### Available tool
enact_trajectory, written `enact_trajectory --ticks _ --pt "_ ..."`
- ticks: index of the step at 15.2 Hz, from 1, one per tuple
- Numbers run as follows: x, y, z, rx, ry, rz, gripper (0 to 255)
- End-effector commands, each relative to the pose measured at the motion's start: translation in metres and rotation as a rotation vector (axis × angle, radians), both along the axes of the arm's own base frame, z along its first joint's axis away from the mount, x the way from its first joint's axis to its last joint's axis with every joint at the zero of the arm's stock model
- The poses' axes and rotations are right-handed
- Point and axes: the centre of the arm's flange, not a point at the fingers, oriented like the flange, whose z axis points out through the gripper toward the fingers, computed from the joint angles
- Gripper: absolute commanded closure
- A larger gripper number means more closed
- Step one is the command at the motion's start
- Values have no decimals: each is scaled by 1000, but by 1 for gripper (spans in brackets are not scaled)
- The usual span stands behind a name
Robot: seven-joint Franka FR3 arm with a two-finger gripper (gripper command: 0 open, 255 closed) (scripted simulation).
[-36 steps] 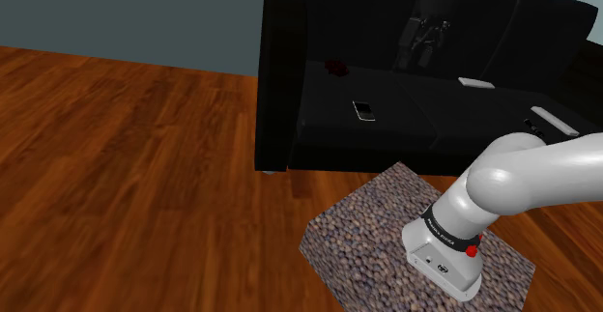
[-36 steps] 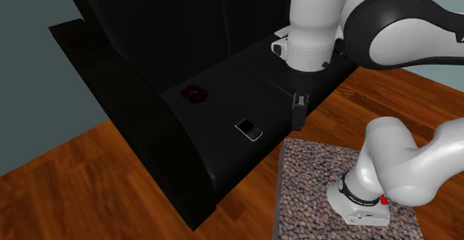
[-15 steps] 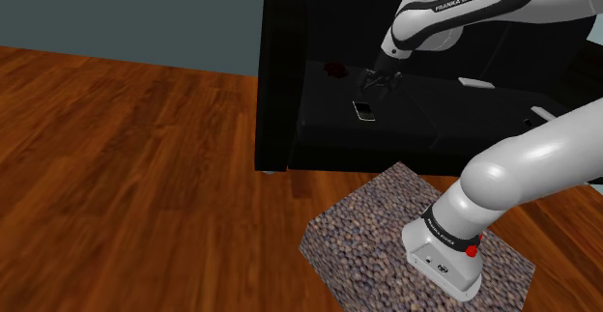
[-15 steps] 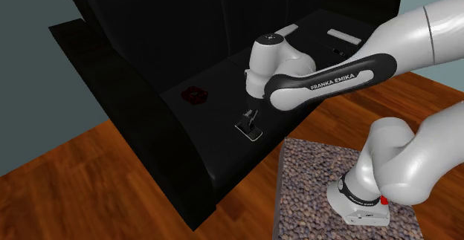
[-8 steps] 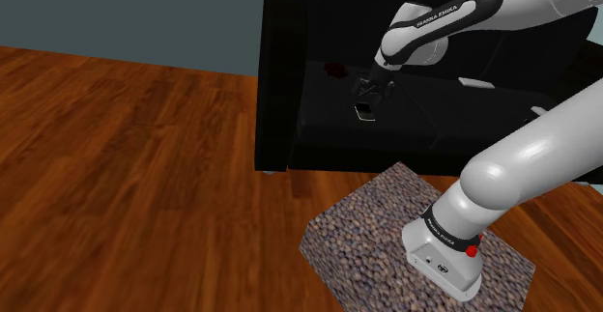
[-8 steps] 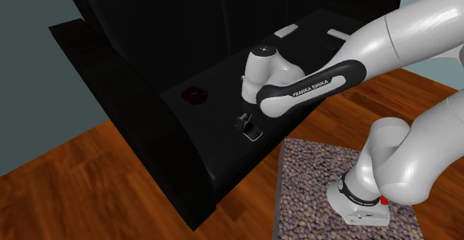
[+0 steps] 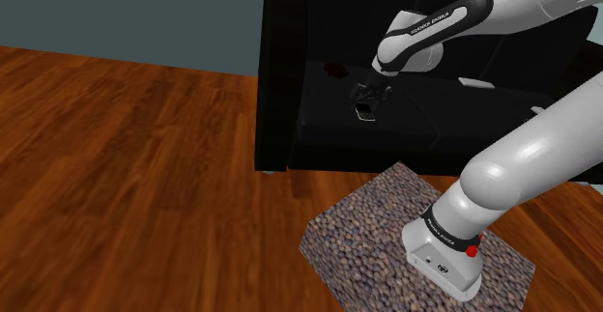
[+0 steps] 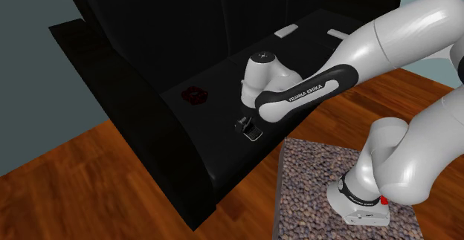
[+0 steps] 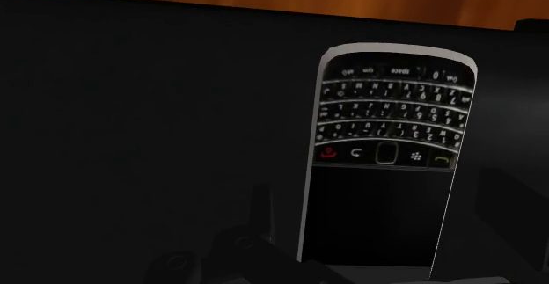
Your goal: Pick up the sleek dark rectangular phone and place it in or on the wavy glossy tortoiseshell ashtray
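The dark phone (image 7: 365,113) (image 8: 253,133), with a silver rim and a small keyboard, lies flat on the black sofa's seat (image 7: 435,117). My gripper (image 7: 367,95) (image 8: 243,124) hangs just over it, pointing down. In the wrist view the phone (image 9: 387,150) lies lengthwise between my fingers, and the gripper (image 9: 380,199) is open. The left finger (image 9: 260,214) stands a little off the phone's edge, and neither finger touches it. The dark reddish ashtray (image 7: 336,69) (image 8: 196,95) sits on the same seat, farther back toward the armrest.
The sofa's tall armrest (image 7: 280,78) rises at the shoulder view's left of the phone. Two flat white items (image 7: 474,83) (image 7: 551,120) lie on the seat farther along. The pebble-patterned stand (image 7: 377,228) sits in front on a wooden floor (image 7: 126,165).
The arm swung from high above the sofa's middle over to the phone and came down. In the last half second the gripper dropped lower over the phone.
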Motion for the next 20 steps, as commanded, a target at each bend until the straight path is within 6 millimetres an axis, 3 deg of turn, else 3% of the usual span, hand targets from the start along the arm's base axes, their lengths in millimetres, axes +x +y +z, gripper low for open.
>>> enact_trajectory --ticks 1,2,3,12,20 --pt "0 0 0 0 0 0 0" --pt "0 0 0 0 0 0 0" --pt "0 0 0 0 0 0 255" --pt "0 0 0 0 0 0 255" --pt "0 0 42 0 0 0 255"
